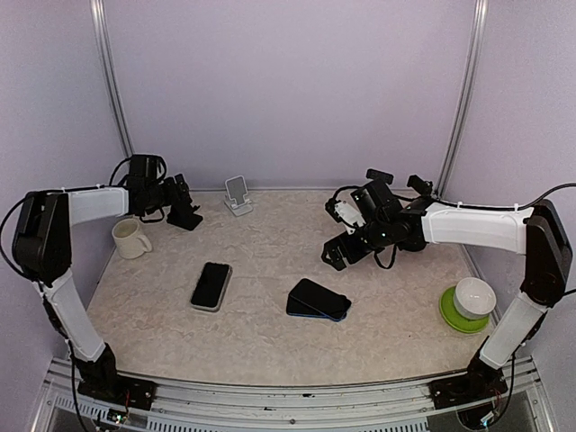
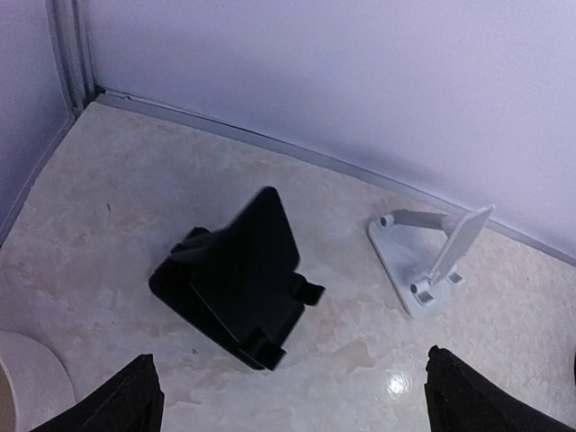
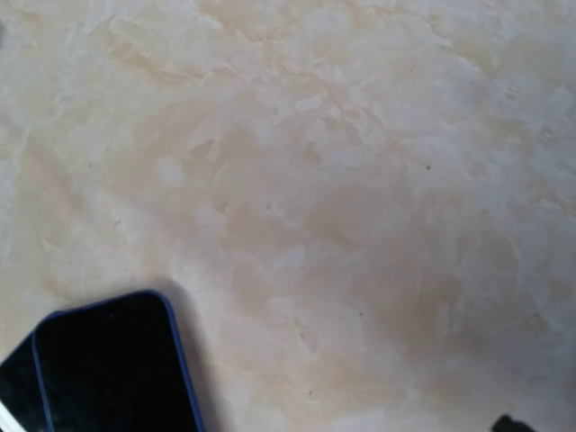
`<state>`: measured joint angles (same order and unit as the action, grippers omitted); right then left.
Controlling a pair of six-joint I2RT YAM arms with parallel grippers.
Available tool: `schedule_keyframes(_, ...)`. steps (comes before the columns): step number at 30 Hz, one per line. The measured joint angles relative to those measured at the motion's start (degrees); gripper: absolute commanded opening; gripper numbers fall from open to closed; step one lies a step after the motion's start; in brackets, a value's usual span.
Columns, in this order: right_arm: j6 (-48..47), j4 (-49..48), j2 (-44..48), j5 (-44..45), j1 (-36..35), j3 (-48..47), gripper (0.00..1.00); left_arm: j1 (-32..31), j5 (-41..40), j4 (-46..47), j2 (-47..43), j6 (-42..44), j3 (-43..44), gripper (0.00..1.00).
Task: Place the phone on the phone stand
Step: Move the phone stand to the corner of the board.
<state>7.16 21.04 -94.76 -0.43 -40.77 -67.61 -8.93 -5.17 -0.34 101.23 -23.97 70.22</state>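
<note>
A black phone stand [image 1: 186, 217] and a white phone stand [image 1: 238, 195] sit at the back left. In the left wrist view the black stand [image 2: 238, 279] is just ahead, with the white stand [image 2: 432, 256] to its right. My left gripper [image 1: 173, 194] is open and empty, a little short of the black stand. A phone in a light case [image 1: 211, 286] lies flat mid-table. Two stacked blue-edged phones [image 1: 318, 300] lie right of it. My right gripper [image 1: 338, 234] hovers open and empty behind them. The right wrist view shows a blue phone corner [image 3: 108, 369].
A cream mug [image 1: 132, 238] stands at the left edge, close to my left arm. A white bowl [image 1: 473, 295] sits on a green plate [image 1: 450, 317] at the front right. Purple walls close the back and sides.
</note>
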Motion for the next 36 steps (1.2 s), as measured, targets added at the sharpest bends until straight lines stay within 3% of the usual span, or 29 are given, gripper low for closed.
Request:
schedule_keyframes(6,-0.02,0.00,0.00,0.02,0.00,0.02,1.00,6.29,3.15,-1.88,6.16,-1.42,7.80,0.98)
schedule_keyframes(14,-0.04,0.04,0.00,0.04,0.00,0.02,1.00,6.84,4.72,-6.88,13.40,0.87,16.57,0.93)
schedule_keyframes(36,-0.11,0.07,0.00,0.00,0.00,0.00,1.00,6.27,-2.27,-14.47,18.03,7.17,19.50,0.91)
